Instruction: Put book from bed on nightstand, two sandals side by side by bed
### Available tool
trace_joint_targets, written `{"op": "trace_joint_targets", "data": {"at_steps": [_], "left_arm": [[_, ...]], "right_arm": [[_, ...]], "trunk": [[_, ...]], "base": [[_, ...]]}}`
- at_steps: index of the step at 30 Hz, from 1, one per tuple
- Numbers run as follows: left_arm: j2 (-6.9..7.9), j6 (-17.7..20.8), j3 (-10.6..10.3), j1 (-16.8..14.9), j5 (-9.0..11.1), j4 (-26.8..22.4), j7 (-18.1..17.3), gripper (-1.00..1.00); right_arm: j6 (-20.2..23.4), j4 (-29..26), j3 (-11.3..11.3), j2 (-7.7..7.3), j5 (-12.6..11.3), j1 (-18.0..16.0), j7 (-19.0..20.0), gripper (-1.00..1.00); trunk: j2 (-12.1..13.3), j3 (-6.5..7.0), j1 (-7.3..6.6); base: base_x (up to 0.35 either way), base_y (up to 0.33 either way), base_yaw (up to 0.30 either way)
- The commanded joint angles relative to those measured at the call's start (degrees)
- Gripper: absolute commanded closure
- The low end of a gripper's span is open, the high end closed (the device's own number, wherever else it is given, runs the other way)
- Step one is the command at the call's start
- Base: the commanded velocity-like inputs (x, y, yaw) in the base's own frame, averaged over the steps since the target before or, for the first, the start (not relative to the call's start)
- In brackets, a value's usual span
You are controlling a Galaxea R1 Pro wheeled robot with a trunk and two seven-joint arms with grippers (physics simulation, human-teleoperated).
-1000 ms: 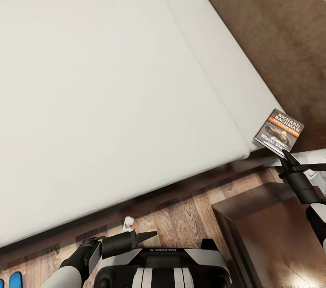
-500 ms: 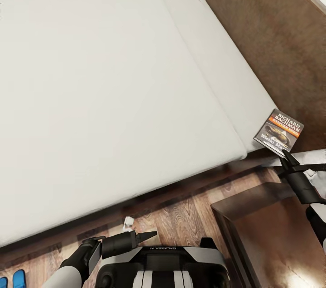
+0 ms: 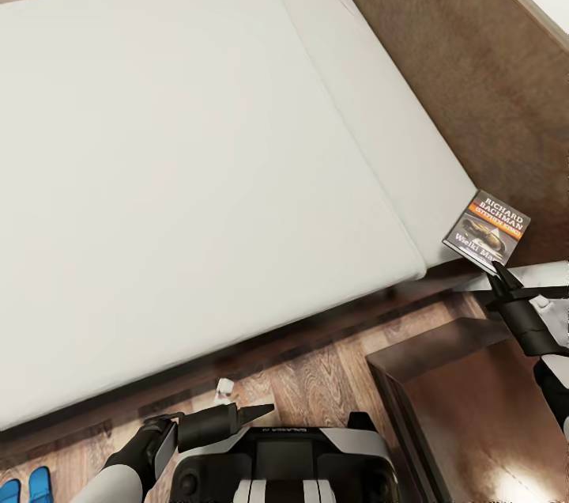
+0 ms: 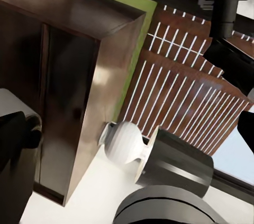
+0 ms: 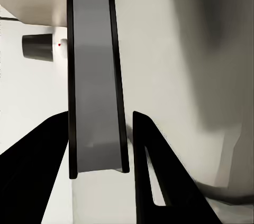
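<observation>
We see even, bright light in the head view; the mattress [image 3: 197,171] is near blown-out white with little texture. There's glare on the glossy nightstand [image 3: 474,424] top at its lower right corner. A soft dark shadow band runs along the bed edge on the floor [image 3: 316,376]. The right wrist view is soft and blurry with grey shading. The left wrist view is crisp.
</observation>
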Motion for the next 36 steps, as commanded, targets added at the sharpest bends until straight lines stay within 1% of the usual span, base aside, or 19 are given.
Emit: {"op": "trace_joint_targets", "data": {"at_steps": [1, 16, 19, 21, 23, 25, 27, 29, 30, 31, 32, 36], "left_arm": [[-0.07, 0.6, 0.49, -0.02, -0.59, -0.09, -0.34, -1.0], [-0.07, 0.6, 0.4, -0.02, -0.59, -0.09, -0.34, -1.0], [-0.07, 0.6, 0.38, -0.02, -0.59, -0.09, -0.34, -1.0], [-0.07, 0.6, 0.34, -0.02, -0.59, -0.09, -0.34, -1.0], [-0.07, 0.62, 0.37, -0.02, -0.59, -0.09, -0.34, -1.0], [-0.07, 0.63, 0.34, -0.02, -0.59, -0.09, -0.35, -1.0], [-0.07, 0.67, 0.36, -0.02, -0.59, -0.09, -0.4, -1.0], [-0.07, 0.68, 0.35, -0.02, -0.59, -0.09, -0.41, -1.0], [-0.07, 0.69, 0.34, -0.02, -0.59, -0.09, -0.4, -1.0], [-0.07, 0.69, 0.33, -0.02, -0.59, -0.09, -0.38, -1.0], [-0.08, 0.69, 0.32, -0.02, -0.59, -0.09, -0.36, -1.0], [-0.08, 0.67, 0.31, -0.02, -0.63, -0.09, -0.34, -1.0]], "right_arm": [[0.42, 0.0, -0.02, -0.01, -0.27, -0.02, 0.05, 1.0], [0.59, -0.37, 0.07, -0.01, -0.2, -0.04, 0.05, 1.0], [0.66, -0.65, 0.09, 0.18, -0.2, -0.07, 0.16, 1.0], [0.76, -1.73, 0.3, 0.29, -0.12, -0.08, 0.2, 1.0], [1.5, -5.28, 0.81, 0.51, 0.19, -0.06, 0.22, 1.0], [3.26, -7.58, 1.57, 0.6, 0.3, -0.02, 0.22, 1.0], [9.96, -10.55, 5.27, 0.66, 0.38, 0.05, 0.26, 1.0], [17.93, -13.95, 9.41, 0.68, 0.37, 0.06, 0.29, 1.0], [21.1, -15.35, 10.7, 0.69, 0.35, 0.07, 0.27, 1.0], [23.16, -16.36, 11.52, 0.69, 0.33, 0.12, 0.25, 1.0], [24.49, -17.1, 12.14, 0.69, 0.28, 0.17, 0.27, 1.0], [26.61, -19.59, 13.54, 0.73, 0.18, 0.29, 0.31, 1.0]], "trunk": [[0.4, 0.16, -0.22], [6.41, 2.86, -3.52], [7.62, 3.4, -4.18], [8.42, 3.75, -4.62], [9.22, 4.11, -5.05], [10.02, 4.47, -5.49], [10.83, 4.83, -5.93], [11.63, 5.19, -6.37], [12.03, 5.37, -6.59], [12.43, 5.55, -6.81], [12.83, 5.73, -7.03], [14.43, 6.45, -7.91]], "base": [[0.0, 0.0, 0.0], [0.0, 0.0, 0.0], [0.0, 0.0, 0.0], [0.0, 0.0, 0.0], [0.0, 0.0, 0.0], [0.0, 0.0, 0.0], [0.0, 0.0, 0.0], [0.0, 0.0, 0.0], [0.0, 0.0, 0.0], [0.0, 0.0, 0.0], [0.0, 0.0, 0.0], [0.0, 0.0, 0.0]]}}
